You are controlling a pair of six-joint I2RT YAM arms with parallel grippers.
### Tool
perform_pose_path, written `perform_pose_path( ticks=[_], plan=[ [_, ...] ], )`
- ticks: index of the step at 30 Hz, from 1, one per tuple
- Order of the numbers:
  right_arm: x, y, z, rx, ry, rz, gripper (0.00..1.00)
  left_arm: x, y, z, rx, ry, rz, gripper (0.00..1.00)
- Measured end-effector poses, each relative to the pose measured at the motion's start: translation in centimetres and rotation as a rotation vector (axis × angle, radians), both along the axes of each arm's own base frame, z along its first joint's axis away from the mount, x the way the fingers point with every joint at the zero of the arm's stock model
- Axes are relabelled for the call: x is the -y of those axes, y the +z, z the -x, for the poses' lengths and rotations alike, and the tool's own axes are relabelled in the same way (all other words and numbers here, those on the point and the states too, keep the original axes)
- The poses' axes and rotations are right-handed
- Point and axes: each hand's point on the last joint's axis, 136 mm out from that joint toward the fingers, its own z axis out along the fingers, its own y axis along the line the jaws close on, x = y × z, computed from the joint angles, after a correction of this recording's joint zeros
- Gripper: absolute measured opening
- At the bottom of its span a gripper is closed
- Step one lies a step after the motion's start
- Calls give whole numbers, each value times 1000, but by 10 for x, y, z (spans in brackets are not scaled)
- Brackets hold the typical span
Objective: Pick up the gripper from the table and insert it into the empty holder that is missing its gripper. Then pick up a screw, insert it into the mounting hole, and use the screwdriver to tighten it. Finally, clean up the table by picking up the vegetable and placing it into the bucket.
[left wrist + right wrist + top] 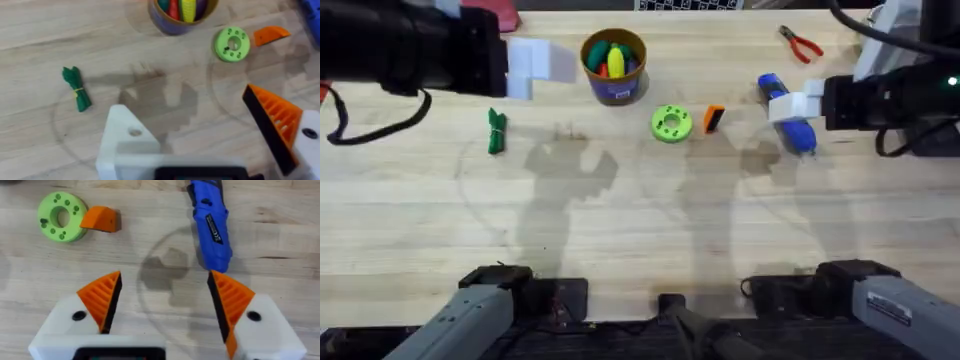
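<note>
Nearest the arm bases the worktop lies bare, and both arms hang above its far half.

The left claw is spread wide and holds nothing. In the left wrist view one of its white blocks carries an orange ribbed pad, while the other, the holder, is bare white, with the mounting hole showing as a small dark dot on its face. This is the block that lacks its fingertip.

The right claw also stands wide open and empty, both orange pads fitted, hovering just beside the blue screwdriver, which lies flat on the worktop.

Farther out, the gripper, the loose orange wedge, rests on the worktop just beside a green disc; whether they touch I cannot tell. The green vegetable lies well apart to the left, below the left arm. Beyond these stands the bucket, already holding several coloured toy pieces, and the red-handled pliers lie at the far right.

By my judgement the first step is not yet begun: the wedge is untouched. The next move calls for the right claw to shift over to the wedge, close on it cleanly, and bring it to the bare holder.
</note>
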Motion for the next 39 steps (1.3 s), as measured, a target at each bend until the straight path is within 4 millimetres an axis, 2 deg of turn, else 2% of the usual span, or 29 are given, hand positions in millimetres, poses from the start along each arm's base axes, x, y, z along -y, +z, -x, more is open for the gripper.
perform_pose_path(
  ticks=[5,8,14,17,20,23,28,33,39],
  plan=[
    [0,0,0,0,0,0,994,5,-7,12,-59,-18,27,985],
    [0,0,0,0,0,0,993,6,-4,9,-41,-24,31,985],
    [0,0,0,0,0,0,994,7,12,-10,75,-48,13,986],
    [0,0,0,0,0,0,994,8,21,-26,160,-57,10,985],
    [0,0,0,0,0,0,994,9,19,-42,250,-65,12,985],
    [0,0,0,0,0,0,994,14,9,-48,349,-88,28,985],
    [0,0,0,0,0,0,994,23,-2,-34,529,-138,54,987],
    [0,0,0,0,0,0,994,28,-6,-7,686,-172,61,986],
    [0,0,0,0,0,0,994,33,-26,19,809,-212,70,986]
  ],
)
